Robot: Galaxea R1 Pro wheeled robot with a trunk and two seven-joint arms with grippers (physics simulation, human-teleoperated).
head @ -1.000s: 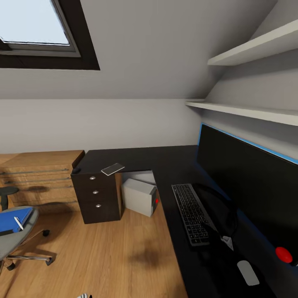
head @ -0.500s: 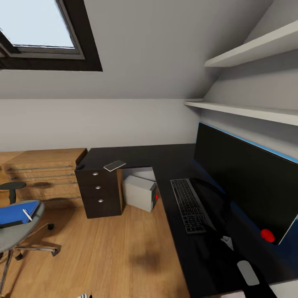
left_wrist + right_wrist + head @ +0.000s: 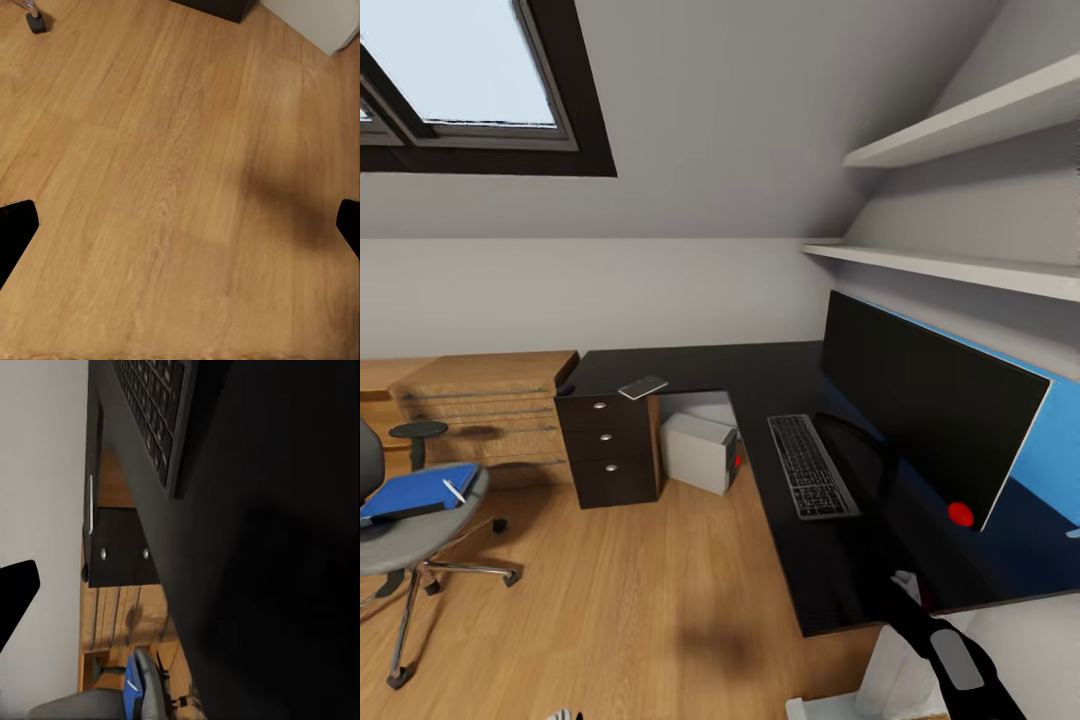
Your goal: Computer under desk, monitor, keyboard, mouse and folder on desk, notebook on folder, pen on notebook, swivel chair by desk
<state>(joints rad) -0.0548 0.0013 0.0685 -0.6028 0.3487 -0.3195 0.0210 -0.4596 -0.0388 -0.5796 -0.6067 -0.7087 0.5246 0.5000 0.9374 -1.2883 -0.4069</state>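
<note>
Left tool [image 3: 180, 225] released, spread over bare wood floor [image 3: 172, 187]; right tool's state: can't tell. Blue folder [image 3: 415, 492] lies flat on the grey swivel chair [image 3: 415, 535], white pen [image 3: 454, 491] on top.

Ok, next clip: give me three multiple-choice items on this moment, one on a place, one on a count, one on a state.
1. Where does the folder lie?
A. on the desk
B. on the chair seat
C. on the floor

2. How many knobs show on the desk's drawers?
A. one
B. three
C. five

3. What state is the left gripper in?
A. open, holding nothing
B. shut on the pen
C. shut on the mouse

Answers:
1 B: in the head view the blue folder rests on the grey seat of the chair, with the pen on top of it.
2 B: three silver knobs run down the dark drawer front.
3 A: in the left wrist view the fingertips stand far apart, with bare wood floor between them.
</note>
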